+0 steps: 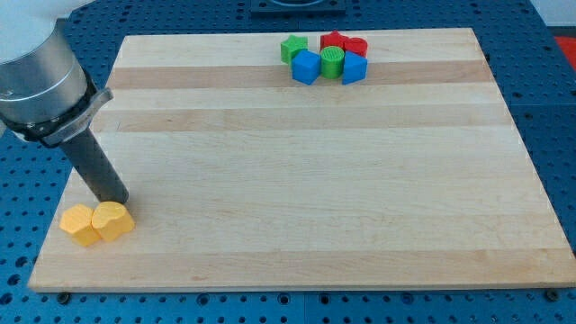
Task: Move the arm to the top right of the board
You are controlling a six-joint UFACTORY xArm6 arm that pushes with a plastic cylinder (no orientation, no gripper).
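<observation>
My tip rests at the lower left of the wooden board, just above and touching or nearly touching two yellow blocks: a yellow hexagon-like block and a yellow heart-like block side by side. At the view's top, right of centre, is a tight cluster: a green block, a blue block, a green cylinder, a red star-like block, a red cylinder and a second blue block. The tip is far from this cluster.
The arm's grey body covers the view's upper left corner. A blue perforated table surrounds the board on all sides.
</observation>
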